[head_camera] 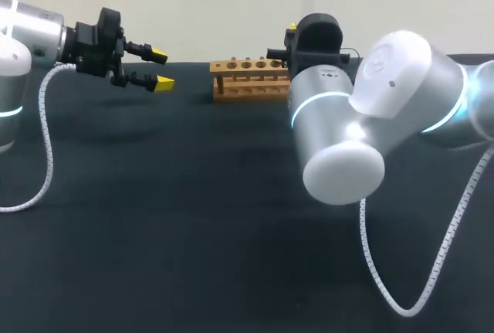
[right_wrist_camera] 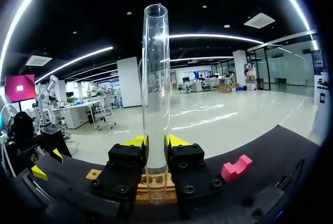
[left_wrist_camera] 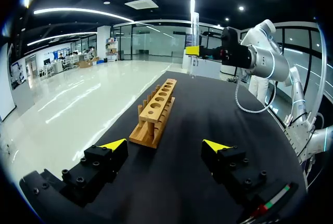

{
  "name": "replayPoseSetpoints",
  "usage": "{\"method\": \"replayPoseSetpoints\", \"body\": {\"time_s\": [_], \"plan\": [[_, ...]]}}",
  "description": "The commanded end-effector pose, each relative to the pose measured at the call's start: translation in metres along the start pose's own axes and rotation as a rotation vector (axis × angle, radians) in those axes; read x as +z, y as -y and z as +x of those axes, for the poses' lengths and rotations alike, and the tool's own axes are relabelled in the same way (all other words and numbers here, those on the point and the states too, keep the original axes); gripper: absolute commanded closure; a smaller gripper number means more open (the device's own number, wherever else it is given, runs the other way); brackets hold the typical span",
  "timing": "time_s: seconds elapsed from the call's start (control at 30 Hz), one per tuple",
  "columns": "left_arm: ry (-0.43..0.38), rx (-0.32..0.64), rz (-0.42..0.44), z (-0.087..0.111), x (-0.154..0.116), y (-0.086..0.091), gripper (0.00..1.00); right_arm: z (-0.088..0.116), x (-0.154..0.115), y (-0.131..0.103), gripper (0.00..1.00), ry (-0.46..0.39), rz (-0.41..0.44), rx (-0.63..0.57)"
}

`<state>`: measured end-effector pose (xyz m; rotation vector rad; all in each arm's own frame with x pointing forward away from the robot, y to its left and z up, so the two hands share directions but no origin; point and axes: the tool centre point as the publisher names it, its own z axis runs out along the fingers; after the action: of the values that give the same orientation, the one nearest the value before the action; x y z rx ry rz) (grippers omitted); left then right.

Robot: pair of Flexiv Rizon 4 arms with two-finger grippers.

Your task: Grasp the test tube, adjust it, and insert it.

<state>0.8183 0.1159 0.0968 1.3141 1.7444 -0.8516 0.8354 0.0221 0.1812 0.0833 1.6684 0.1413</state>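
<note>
A clear glass test tube (right_wrist_camera: 155,78) stands upright between the fingers of my right gripper (right_wrist_camera: 155,143), which is shut on its lower part. The tube's rounded end hangs well higher than the wooden rack (right_wrist_camera: 141,188), off past one end of it. From the left wrist, the same tube (left_wrist_camera: 192,11) rises from the right gripper (left_wrist_camera: 192,50) past the rack's far end. The wooden rack (head_camera: 248,78) with a row of holes sits at the back middle of the black table. My left gripper (head_camera: 158,69) hovers open left of the rack, holding nothing. My own right arm mostly hides the right gripper (head_camera: 292,35).
A small pink block (right_wrist_camera: 237,168) lies on the black table beside the rack on the right gripper's side. My right arm's large silver elbow (head_camera: 363,117) and its white cable (head_camera: 432,271) hang over the right half of the table.
</note>
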Motion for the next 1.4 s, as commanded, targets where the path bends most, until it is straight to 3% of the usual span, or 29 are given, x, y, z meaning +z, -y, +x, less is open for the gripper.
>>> {"method": "replayPoseSetpoints", "body": {"time_s": [0.03, 0.57, 1.4], "plan": [[0.004, 0.003, -0.003, 0.001, 0.000, 0.001, 0.00, 0.002, 0.007, -0.003, 1.00, 0.023, -0.010, 0.000], [0.004, 0.003, -0.003, 0.001, 0.000, 0.001, 0.00, 0.008, 0.029, -0.007, 1.00, 0.058, -0.052, -0.002], [0.004, 0.003, -0.003, 0.001, 0.000, 0.001, 0.00, 0.022, 0.046, 0.001, 1.00, 0.037, -0.070, -0.002]]}}
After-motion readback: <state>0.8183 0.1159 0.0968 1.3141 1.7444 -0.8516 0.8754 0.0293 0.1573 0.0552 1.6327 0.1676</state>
